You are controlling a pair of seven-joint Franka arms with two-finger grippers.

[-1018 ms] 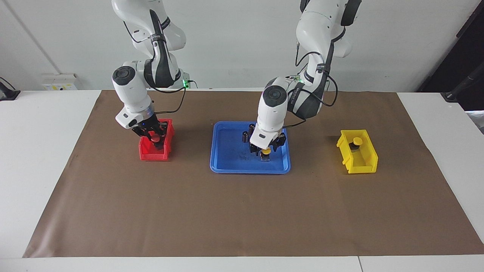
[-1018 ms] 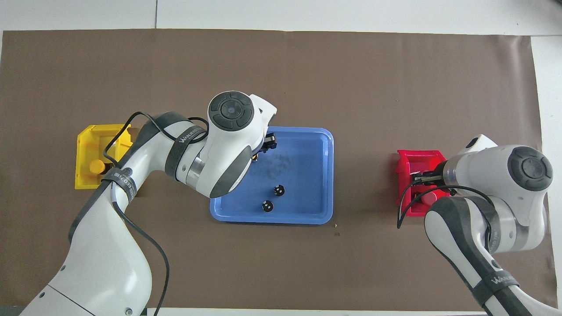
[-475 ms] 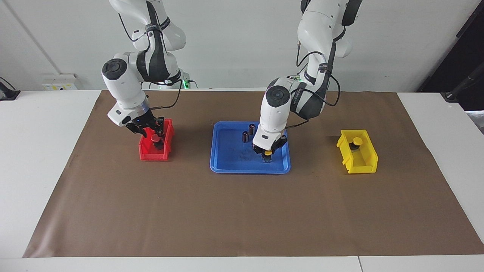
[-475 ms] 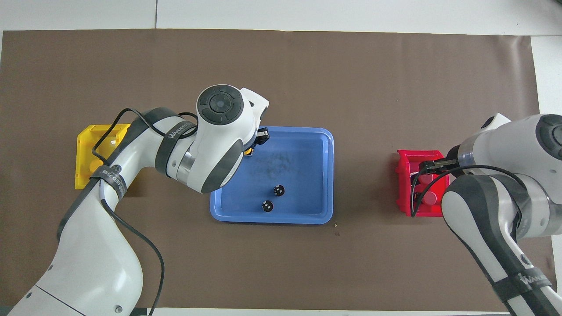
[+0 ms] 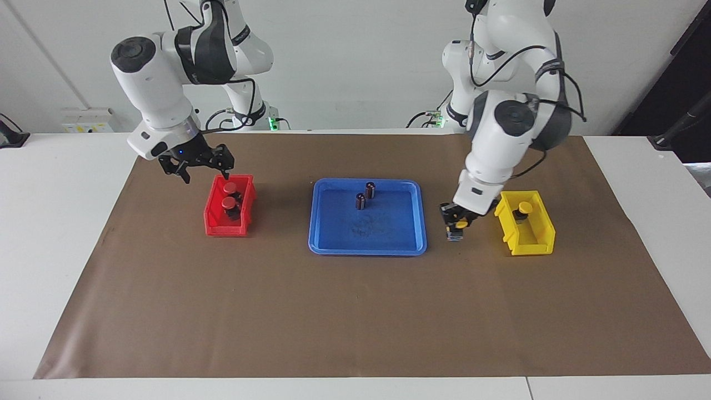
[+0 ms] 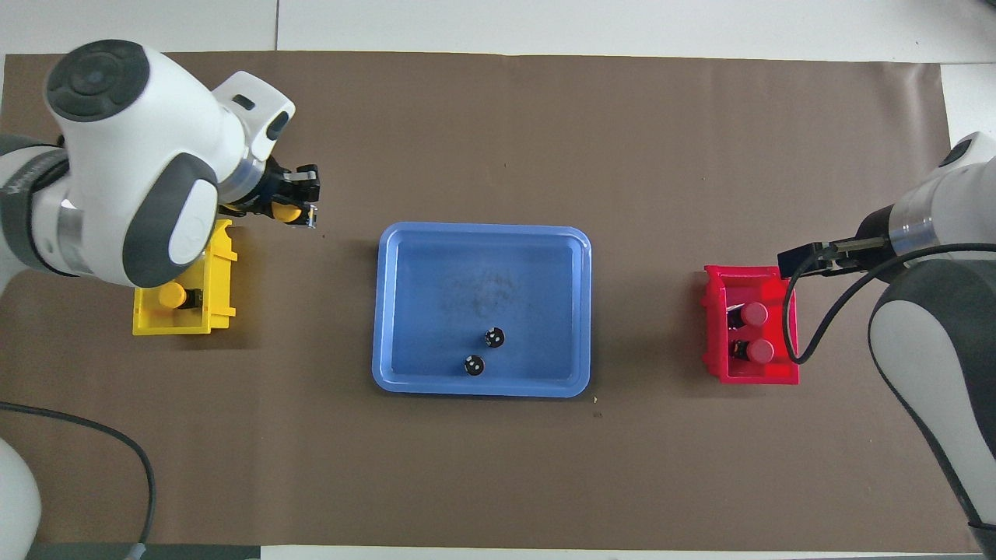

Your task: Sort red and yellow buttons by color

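Observation:
My left gripper (image 5: 456,220) is shut on a yellow button (image 5: 460,225) and holds it in the air over the brown mat, between the blue tray (image 5: 328,244) and the yellow bin (image 5: 525,244). It also shows in the overhead view (image 6: 299,204) with the button (image 6: 289,213). Another yellow button (image 5: 522,208) stands in the yellow bin. Two red buttons (image 5: 229,189) (image 5: 228,204) sit in the red bin (image 5: 214,228). My right gripper (image 5: 203,169) is open and empty, raised over the red bin's edge farther from the robots.
Two dark cylinders (image 5: 370,189) (image 5: 360,200) stand in the blue tray, in its part nearer the robots. A brown mat (image 5: 355,311) covers the table. The red bin is toward the right arm's end, the yellow bin toward the left arm's end.
My left gripper lifted the yellow button out of the blue tray and carried it toward the yellow bin. My right gripper let go of a red button in the red bin and rose.

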